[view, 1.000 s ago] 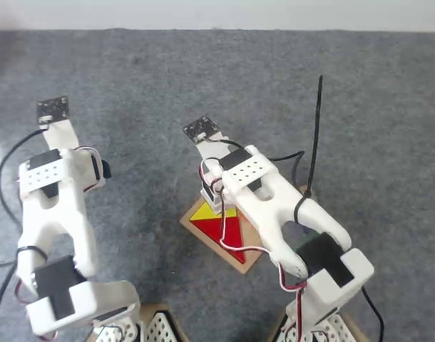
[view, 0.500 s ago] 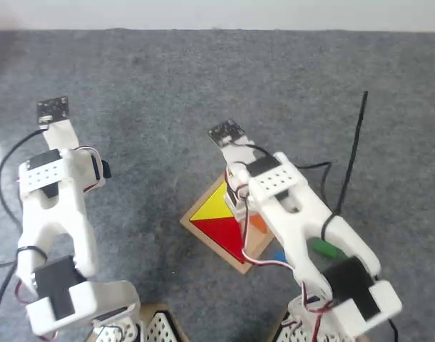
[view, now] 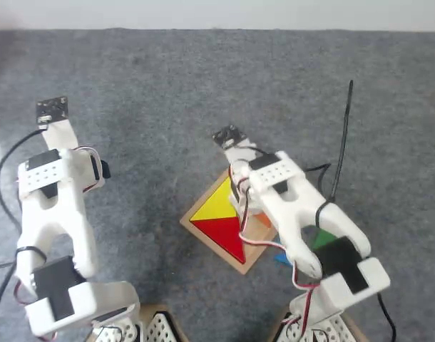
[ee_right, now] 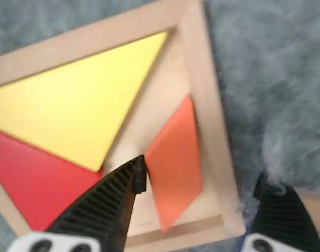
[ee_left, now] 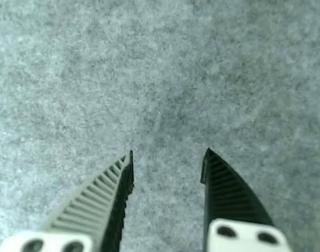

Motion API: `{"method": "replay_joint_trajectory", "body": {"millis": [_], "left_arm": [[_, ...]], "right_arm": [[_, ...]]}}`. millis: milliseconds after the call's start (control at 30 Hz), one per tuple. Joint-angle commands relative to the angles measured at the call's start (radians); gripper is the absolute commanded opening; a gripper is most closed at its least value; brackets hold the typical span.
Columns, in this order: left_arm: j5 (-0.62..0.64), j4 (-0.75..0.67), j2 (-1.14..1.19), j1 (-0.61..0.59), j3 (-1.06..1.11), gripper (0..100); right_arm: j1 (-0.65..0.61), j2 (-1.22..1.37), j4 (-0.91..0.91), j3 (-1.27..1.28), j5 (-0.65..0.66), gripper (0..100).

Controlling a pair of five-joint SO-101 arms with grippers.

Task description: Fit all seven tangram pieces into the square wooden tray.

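The square wooden tray [view: 205,242] lies on the grey carpet, turned like a diamond. Inside it sit a yellow triangle [view: 216,201], a red triangle [view: 224,231] and an orange piece [view: 263,219]. In the right wrist view the yellow triangle [ee_right: 81,105], the red triangle [ee_right: 29,173] and the orange parallelogram [ee_right: 173,163] lie flat within the tray rim [ee_right: 202,68]. My right gripper [ee_right: 202,170] is open and empty. One of its fingers [ee_right: 118,194] hangs over the tray floor beside the orange piece, the other outside the rim. My left gripper [ee_left: 168,154] is open over bare carpet.
A blue piece [view: 282,258] and a green piece [view: 323,239] peek out from under the right arm, on the carpet just off the tray's right side. The left arm stands far to the left. Open carpet stretches behind the tray.
The right arm swung to the right over the tray, uncovering the yellow triangle and the orange piece, then eased back a little. The left arm kept still.
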Motion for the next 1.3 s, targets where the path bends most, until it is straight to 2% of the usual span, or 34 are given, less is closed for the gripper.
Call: {"method": "replay_joint_trajectory", "body": {"millis": [0, 267, 400, 767, 933, 1267], "left_arm": [[0.009, -0.009, -0.017, -0.011, -0.005, 21], [0.009, -0.012, -0.017, -0.011, -0.005, 21], [0.009, -0.012, -0.017, -0.011, -0.005, 21], [0.008, -0.012, -0.017, -0.011, -0.005, 21], [0.008, -0.011, -0.017, -0.011, -0.005, 21], [0.009, -0.011, -0.017, -0.011, -0.005, 21]], "right_arm": [[0.041, 0.039, -0.005, -0.129, 0.021, 32.2], [0.035, 0.058, -0.012, -0.193, 0.034, 32.2], [0.041, -0.068, 0.005, -0.163, -0.003, 32.2], [0.036, -0.470, -0.025, 0.166, 0.025, 32.2], [0.027, -0.417, -0.099, 0.221, 0.034, 32.2], [0.025, -0.197, -0.133, 0.155, 0.040, 32.2]]}}
